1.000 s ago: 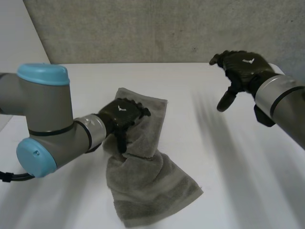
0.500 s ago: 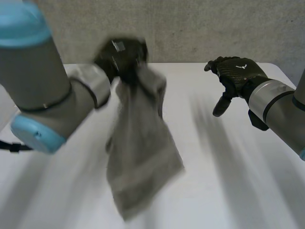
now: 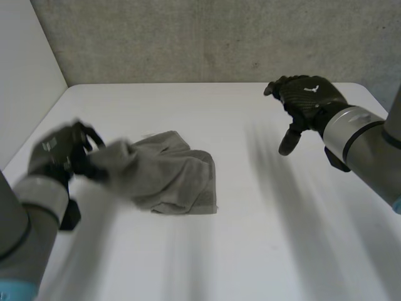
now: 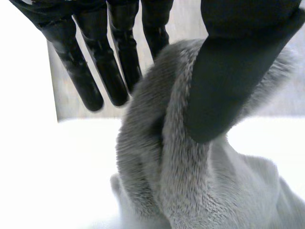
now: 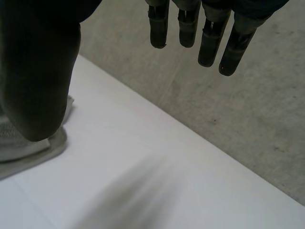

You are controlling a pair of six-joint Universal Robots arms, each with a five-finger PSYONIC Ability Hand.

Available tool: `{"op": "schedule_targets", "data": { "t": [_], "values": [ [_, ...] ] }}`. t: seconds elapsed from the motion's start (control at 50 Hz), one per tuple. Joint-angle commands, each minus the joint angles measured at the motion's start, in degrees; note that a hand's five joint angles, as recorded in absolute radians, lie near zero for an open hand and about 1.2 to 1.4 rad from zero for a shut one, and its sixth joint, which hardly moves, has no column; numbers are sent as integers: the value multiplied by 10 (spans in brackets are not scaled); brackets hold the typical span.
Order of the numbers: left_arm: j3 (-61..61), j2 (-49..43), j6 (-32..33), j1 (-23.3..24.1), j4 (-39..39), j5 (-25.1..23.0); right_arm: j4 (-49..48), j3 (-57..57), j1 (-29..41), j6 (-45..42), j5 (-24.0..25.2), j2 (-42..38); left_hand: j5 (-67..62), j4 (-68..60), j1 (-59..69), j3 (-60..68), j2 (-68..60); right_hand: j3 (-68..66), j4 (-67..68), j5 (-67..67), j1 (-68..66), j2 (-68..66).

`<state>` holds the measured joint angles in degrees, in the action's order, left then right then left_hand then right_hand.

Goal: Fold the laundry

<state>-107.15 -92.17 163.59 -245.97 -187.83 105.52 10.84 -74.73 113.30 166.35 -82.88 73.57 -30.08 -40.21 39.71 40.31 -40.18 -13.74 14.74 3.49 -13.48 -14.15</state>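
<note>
Pinching a raised fold of the grey towel (image 3: 169, 175), the left hand (image 3: 59, 157) sits at the near left of the table (image 3: 263, 251). In its wrist view the thumb (image 4: 228, 86) presses into the pile and the straight fingers (image 4: 86, 71) stand on the fold's other side. The towel's bulk lies bunched and creased on the table, left of centre. The right hand (image 3: 304, 100) hovers well apart at the far right, fingers (image 5: 209, 43) straight and spread, holding nothing. To do this step well, the towel likely needs flattening first. The right hand should take the opposite edge, both hands should draw it taut and lay it smooth, and only then fold it with the edges matched.
</note>
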Motion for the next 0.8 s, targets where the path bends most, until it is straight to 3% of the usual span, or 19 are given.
{"op": "schedule_targets", "data": {
  "t": [0.02,0.04,0.08,0.24,0.32,0.44,0.58,0.64,0.8],
  "values": [
    [-89,3,87,-24,-12,-94,0,3,28,-33,-1,-24,140,141,-136,-142,141,37,-47,-35,35,41],
    [-94,16,122,-27,-9,-108,0,4,37,-34,0,-29,230,232,-227,-233,231,37,-47,-35,35,41],
    [-93,34,147,-29,-9,-110,0,5,43,-33,-2,-36,258,259,-254,-260,259,37,-47,-35,35,41],
    [-60,95,200,-45,-16,-118,-9,9,69,0,2,-51,260,261,-256,-262,261,37,-47,-35,35,41],
    [-30,98,210,-43,-17,-124,-22,47,80,35,31,-82,258,260,-255,-261,259,37,-47,-35,35,41],
    [25,74,220,-53,-17,-184,-14,109,104,60,62,-129,240,241,-236,-242,241,11,-21,-9,9,15],
    [96,-54,228,-60,-2,-268,5,180,151,56,76,-214,210,211,-206,-212,211,-96,86,99,-99,-92],
    [112,-83,240,-60,6,-278,1,197,169,54,76,-245,186,187,-182,-188,187,-131,121,134,-134,-127],
    [194,-229,344,-61,67,-277,-9,244,210,26,71,-322,179,181,-176,-182,180,-184,174,186,-186,-180]
  ]
}}
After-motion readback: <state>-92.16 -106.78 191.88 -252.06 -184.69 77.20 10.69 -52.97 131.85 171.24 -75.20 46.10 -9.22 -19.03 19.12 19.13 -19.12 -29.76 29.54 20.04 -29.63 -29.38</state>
